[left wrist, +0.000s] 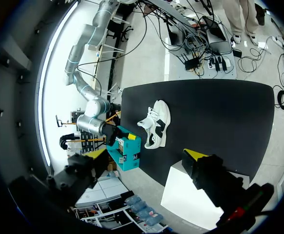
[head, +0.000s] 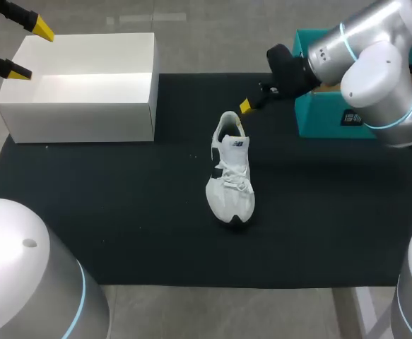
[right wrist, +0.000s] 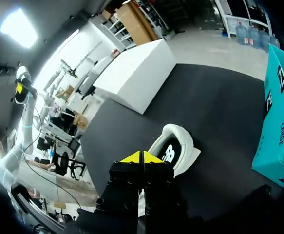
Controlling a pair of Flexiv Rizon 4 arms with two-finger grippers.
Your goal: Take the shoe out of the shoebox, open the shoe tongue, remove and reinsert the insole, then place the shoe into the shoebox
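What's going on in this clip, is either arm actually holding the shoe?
No. The white shoe stands alone on the black mat, out of any box, and nothing touches it. The right gripper hovers close to the shoe's heel opening with its fingers shut on nothing. The left gripper hangs open over the far left end of the open white box. A teal box sits at the right, beneath the right arm.
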